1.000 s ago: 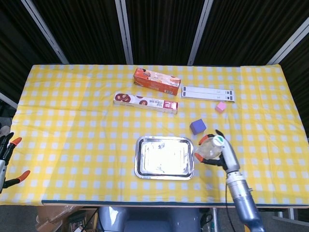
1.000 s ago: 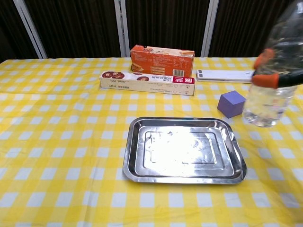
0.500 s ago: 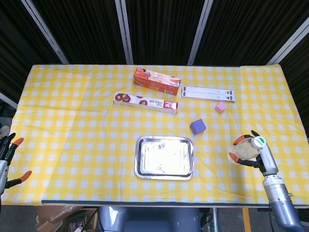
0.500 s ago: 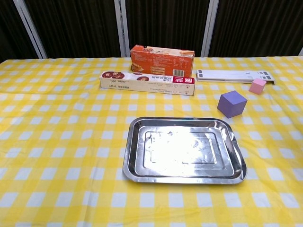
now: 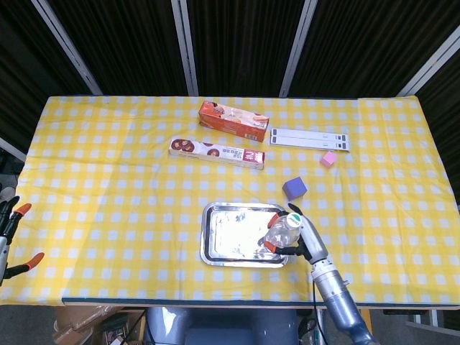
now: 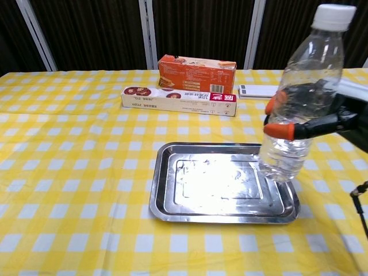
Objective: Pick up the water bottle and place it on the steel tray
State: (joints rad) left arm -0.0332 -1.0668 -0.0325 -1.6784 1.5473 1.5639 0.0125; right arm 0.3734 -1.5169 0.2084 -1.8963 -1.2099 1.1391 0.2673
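1. Bottle (image 6: pixel 299 98): a clear plastic water bottle with a white cap, upright with a slight lean, clamped at mid-body by the right hand (image 6: pixel 339 118); it hangs over the right part of the tray (image 6: pixel 172 198), and whether its base touches the metal cannot be told; water seems to fill only the lower part, so I judge it fairly light and bottom-heavy; thin walls will likely dent under a hard squeeze and the smooth plastic may slip, so the mid-body, just above the water line, looks the sound place to hold it.

2. Tray: steel, shallow, shiny; likely slick under the bottle's base, so a tilted set-down could tip it.

3. Head view: it shows the whole table (image 5: pixel 108 180), the bottle (image 5: pixel 279 231) and right hand (image 5: pixel 302 241) over the tray's (image 5: pixel 215 244) right edge, and the left hand (image 5: pixel 11 230) well apart at the table's left edge, fingers spread, holding nothing; the chest view shows no left hand at all.

4. Chest view: it shows the bottle's height, its lean, the water and the orange fingertips (image 6: pixel 279 131) wrapped round its front, which the head view squashes from above.

5. Beyond the tray lie two boxes, a long one (image 6: pixel 178 99) and an orange one (image 6: pixel 197 65); only the head view shows the purple block (image 5: pixel 295 188) and pink block (image 5: pixel 329 159).
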